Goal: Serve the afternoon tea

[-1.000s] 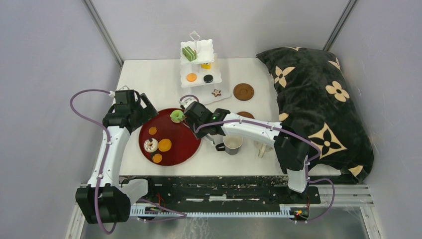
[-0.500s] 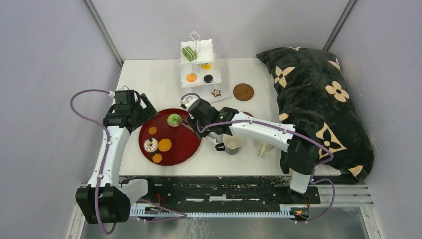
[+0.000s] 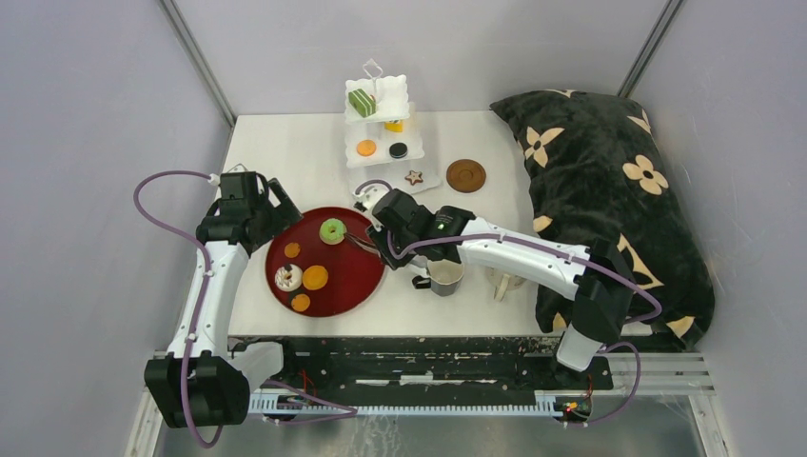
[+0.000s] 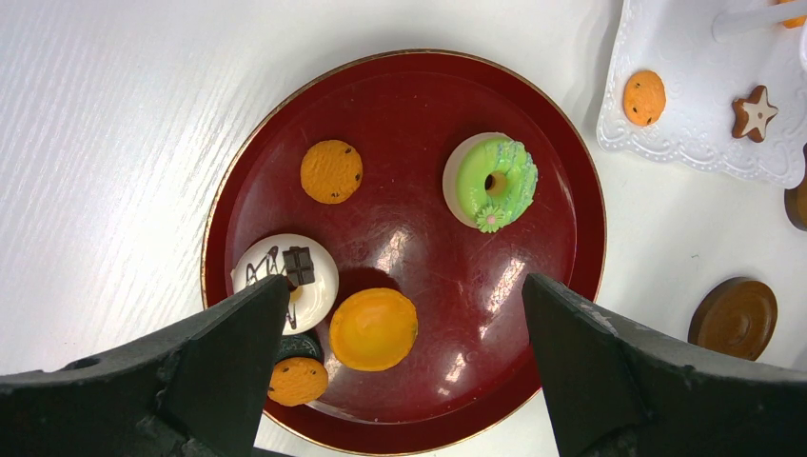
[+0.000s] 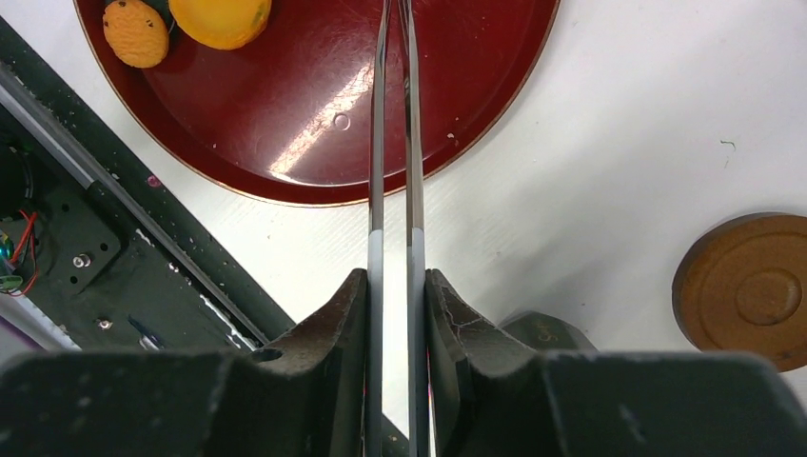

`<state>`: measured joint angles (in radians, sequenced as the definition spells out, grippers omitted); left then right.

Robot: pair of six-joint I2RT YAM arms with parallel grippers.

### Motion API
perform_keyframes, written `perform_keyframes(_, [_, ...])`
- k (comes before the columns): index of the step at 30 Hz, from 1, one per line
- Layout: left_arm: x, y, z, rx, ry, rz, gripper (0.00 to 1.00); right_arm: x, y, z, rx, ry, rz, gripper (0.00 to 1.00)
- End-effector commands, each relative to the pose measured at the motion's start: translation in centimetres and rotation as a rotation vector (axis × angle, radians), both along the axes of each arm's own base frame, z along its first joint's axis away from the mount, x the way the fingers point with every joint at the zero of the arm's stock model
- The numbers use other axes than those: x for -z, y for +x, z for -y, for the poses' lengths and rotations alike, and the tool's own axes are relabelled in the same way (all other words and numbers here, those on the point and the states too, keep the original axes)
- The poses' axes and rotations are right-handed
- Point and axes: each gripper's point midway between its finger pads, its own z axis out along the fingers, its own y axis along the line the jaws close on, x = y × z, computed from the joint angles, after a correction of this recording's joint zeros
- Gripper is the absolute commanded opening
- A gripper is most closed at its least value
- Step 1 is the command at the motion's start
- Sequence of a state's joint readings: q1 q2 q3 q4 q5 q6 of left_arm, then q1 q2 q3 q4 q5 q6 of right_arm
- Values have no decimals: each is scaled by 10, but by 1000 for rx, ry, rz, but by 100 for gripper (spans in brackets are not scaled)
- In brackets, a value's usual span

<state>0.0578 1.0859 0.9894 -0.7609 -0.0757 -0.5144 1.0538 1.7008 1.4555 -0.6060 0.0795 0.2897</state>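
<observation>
Since the earlier frames the right pincer (image 5: 395,288) has been drawn back rightward. The green donut (image 4: 490,179), formerly at the tong tips, is now lying flat on the far part of the dark red tray (image 4: 400,95). The right pincer is clamped narrow on the metal tongs (image 5: 377,171). The blades are nearly together, with the tips apparently clear of the donut (they run out of the wrist view). The left pincer (image 4: 404,300) is held wide above the tray, which rests on the table (image 4: 114,114).

No text, label, brand or number can be read for certain; only a faint pale mark on the dark mug (image 5: 557,335), the left of the two, may be lettering, too blurred to make out.
</observation>
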Motion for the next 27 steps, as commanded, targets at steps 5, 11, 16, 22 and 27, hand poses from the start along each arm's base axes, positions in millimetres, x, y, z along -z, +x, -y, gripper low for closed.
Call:
perform_keyframes(5, [-13,9,-4,-3,15,60,100,14,4,-12,-3,-19,33,18])
perform_keyframes(11, [-11,10,-3,0,15,54,100,35,6,-18,-1,-72,71,27])
perform_keyframes(16, [-11,10,-3,0,16,54,100,40,13,-22,25,-78,95,34])
perform_keyframes(22, [-12,9,-4,-1,23,54,100,39,27,-26,88,-70,135,41])
perform_keyframes(27, [-12,8,-5,-4,26,52,100,41,27,-34,69,-59,128,43])
